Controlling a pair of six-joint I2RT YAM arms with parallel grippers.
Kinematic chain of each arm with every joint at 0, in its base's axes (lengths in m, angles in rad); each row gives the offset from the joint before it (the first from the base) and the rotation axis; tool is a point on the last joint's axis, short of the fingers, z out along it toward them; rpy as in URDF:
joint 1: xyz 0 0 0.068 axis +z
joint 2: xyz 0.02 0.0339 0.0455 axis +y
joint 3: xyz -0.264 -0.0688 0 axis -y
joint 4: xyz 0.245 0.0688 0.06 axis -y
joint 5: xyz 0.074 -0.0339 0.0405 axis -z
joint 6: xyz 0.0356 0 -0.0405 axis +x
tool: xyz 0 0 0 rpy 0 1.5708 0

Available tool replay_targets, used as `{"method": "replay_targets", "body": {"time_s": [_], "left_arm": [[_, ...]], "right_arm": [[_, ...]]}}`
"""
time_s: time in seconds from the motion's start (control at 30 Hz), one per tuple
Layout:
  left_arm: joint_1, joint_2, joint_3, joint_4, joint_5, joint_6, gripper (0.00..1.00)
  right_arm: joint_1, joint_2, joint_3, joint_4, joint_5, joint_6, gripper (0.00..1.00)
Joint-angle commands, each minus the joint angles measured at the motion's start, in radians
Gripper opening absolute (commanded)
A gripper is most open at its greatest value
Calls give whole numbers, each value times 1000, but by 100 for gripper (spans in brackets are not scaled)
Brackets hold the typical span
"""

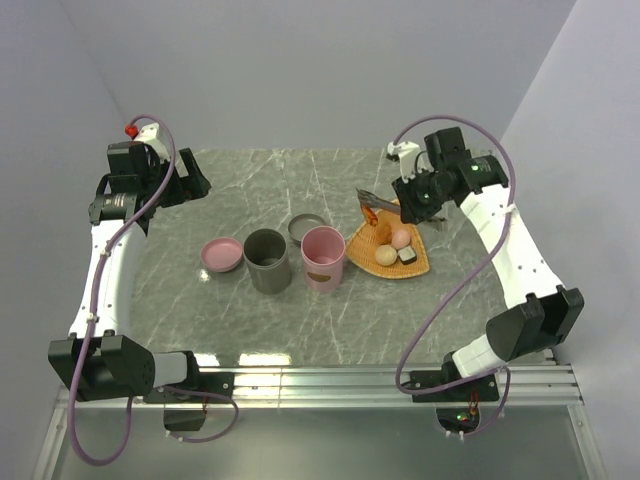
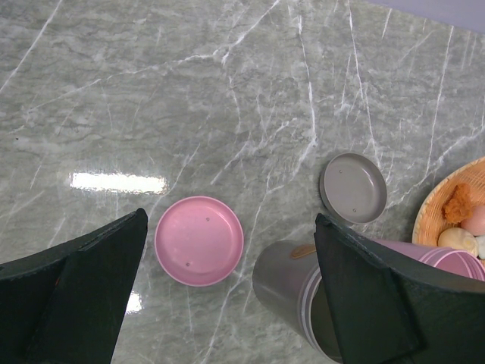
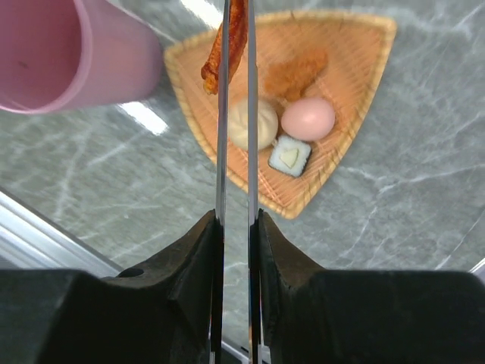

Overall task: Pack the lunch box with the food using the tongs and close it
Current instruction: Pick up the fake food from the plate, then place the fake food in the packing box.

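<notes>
My right fingers [image 3: 211,243] are pressed onto the 2 arms of the tongs [image 3: 222,152], squeezing them nearly parallel. That squeeze is what keeps the far tips nipped on 1 orange-brown strip [image 3: 227,45], which hangs lifted above the woven tray [image 3: 356,45] instead of resting on it. I grip the tongs low on their arms, so part of their length reaches out ahead of my fingertips and keeps them clear of the food.

Just beyond and below those tips lie the beige ball [image 3: 254,123], the pink ball [image 3: 308,117] and the dark block [image 3: 289,155], all on the tray, waiting. Off to the left of the tongs stands the open pink container [image 3: 61,53], close enough that I judge it the drop point for this strip.

My left fingers [image 2: 91,292] are spread wide and hold nothing, hovering over the desk [image 2: 151,91]. Under them are the pink lid [image 2: 199,240] and the grey container [image 2: 292,292], with the grey lid [image 2: 352,187] further out. I read this as parked near the lids for closing.
</notes>
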Motion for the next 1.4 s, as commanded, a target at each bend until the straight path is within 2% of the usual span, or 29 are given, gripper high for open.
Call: {"method": "replay_targets", "body": {"time_s": [0.0,0.17,0.23,0.3,0.43,0.5,0.73,0.87,1.37], "left_arm": [[-3,5,26,20,22,-4,99],[-1,0,15,22,25,-7,99],[5,5,15,10,38,3,99],[26,12,17,0,64,13,99],[83,23,3,2,216,-3,99],[112,17,-13,11,250,-7,100],[128,-3,-28,5,221,3,99],[132,6,-19,-1,226,5,100],[134,22,-13,5,232,0,99]], "right_arm": [[-7,-31,167,-42,-82,41,0],[1,-31,274,-75,-186,42,0],[13,-31,298,-82,-274,36,0],[60,-33,312,-85,-335,32,0],[166,-54,282,-44,-375,18,0],[206,-62,248,15,-371,33,0],[367,-45,145,183,-328,111,0],[416,-22,84,274,-300,139,0],[447,73,76,340,-219,139,0]]}}
